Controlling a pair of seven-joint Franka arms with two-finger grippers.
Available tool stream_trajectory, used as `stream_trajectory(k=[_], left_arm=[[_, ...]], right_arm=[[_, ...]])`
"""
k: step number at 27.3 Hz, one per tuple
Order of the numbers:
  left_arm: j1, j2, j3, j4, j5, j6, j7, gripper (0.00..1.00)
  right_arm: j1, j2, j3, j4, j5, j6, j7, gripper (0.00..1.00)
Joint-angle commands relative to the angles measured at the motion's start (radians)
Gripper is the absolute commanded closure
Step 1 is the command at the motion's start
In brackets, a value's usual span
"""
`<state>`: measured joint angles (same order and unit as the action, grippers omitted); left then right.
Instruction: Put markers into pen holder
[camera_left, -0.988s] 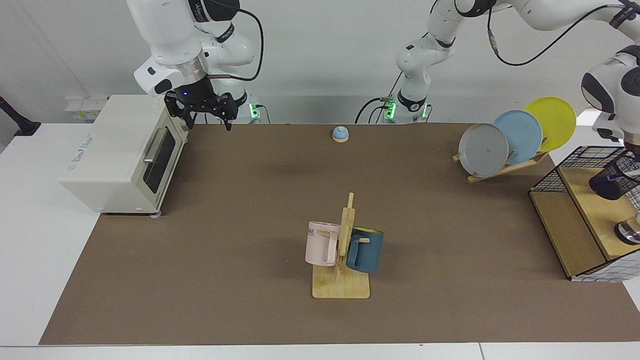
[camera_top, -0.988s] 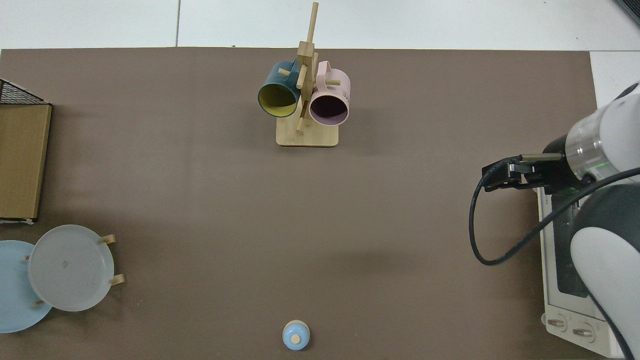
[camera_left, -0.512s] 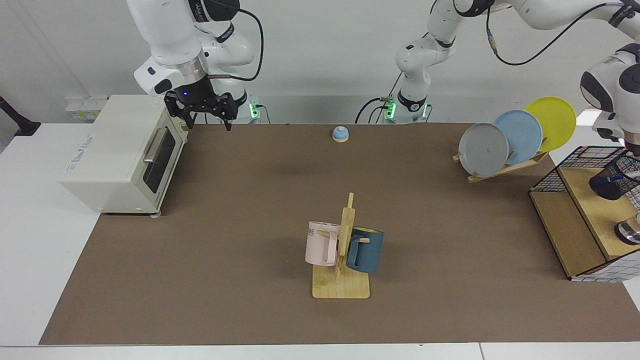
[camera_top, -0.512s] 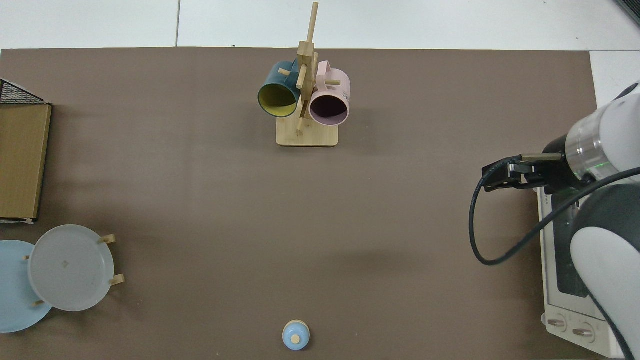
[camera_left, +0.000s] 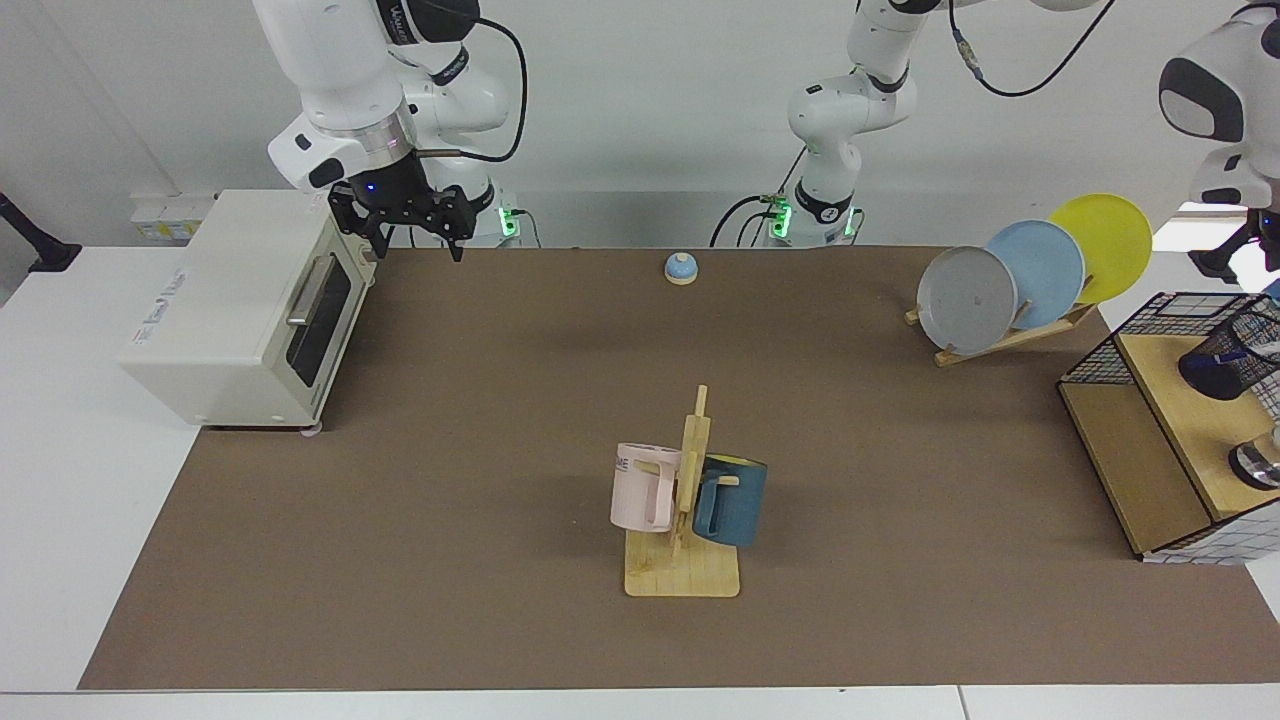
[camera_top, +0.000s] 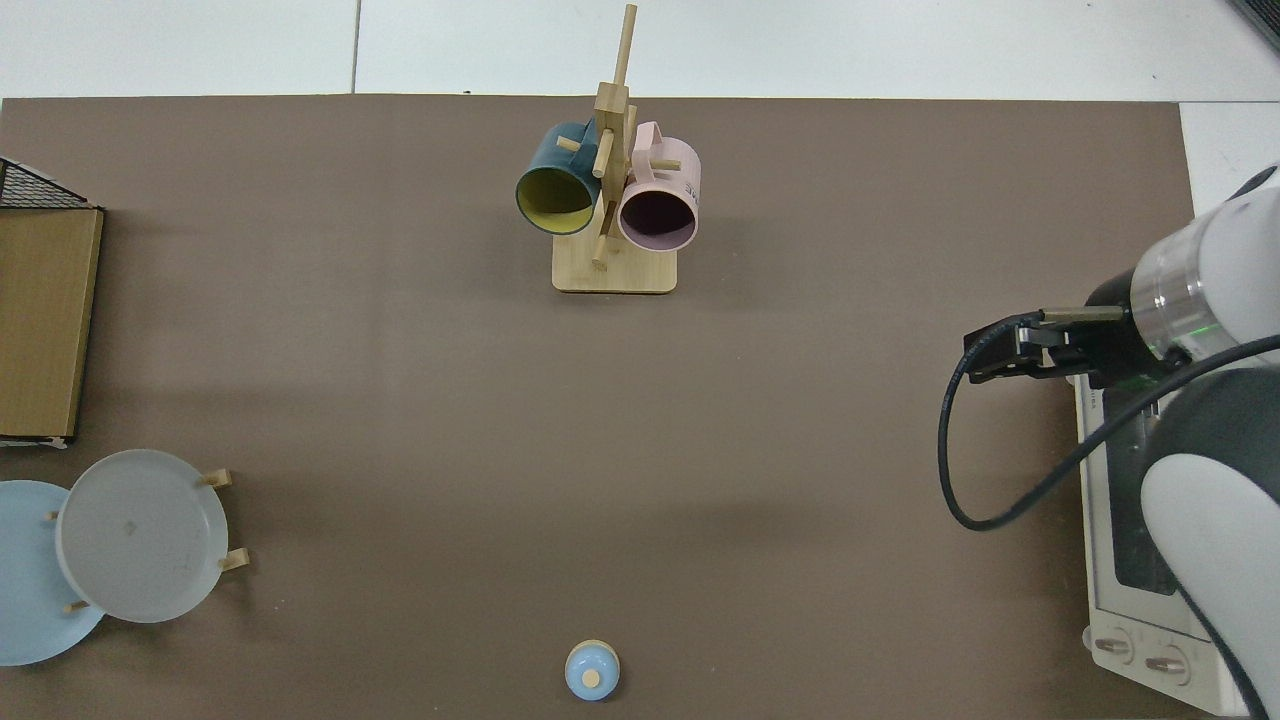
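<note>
While right end effector (camera_left: 415, 238) hangs beside the toaster oven (camera_left: 240, 305), fingers apart, empty, left one's state unreadable above the pen holder (camera_left: 1228, 360).

From my facing view the pen holder (camera_left: 1232, 350) is cut by the frame's edge, so I see only its mouth and part of its mesh; whether a marker sits inside I cannot tell. The left gripper is partly out of frame past that same edge. The steel container (camera_left: 1262, 463) is half cropped. In my top view the basket (camera_top: 30, 187) shows just a corner, and the holder falls outside entirely.
</note>
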<state>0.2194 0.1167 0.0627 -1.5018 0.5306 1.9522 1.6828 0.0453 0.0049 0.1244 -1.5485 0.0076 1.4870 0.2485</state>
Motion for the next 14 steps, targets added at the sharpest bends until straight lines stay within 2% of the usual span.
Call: stream_trajectory(k=[1, 11, 14], left_arm=[[-0.077, -0.098, 0.023, -0.014, -0.093, -0.130, -0.133, 0.00], [-0.190, -0.153, 0.014, -0.021, -0.228, -0.334, -0.533, 0.00], [-0.202, -0.160, 0.006, -0.023, -0.290, -0.377, -0.687, 0.00]], right_arm=[[-0.021, -0.005, 0.015, -0.005, 0.017, 0.001, 0.015, 0.00], [-0.021, -0.005, 0.015, -0.005, 0.017, 0.001, 0.015, 0.00], [-0.021, -0.005, 0.015, -0.005, 0.017, 0.001, 0.015, 0.00]])
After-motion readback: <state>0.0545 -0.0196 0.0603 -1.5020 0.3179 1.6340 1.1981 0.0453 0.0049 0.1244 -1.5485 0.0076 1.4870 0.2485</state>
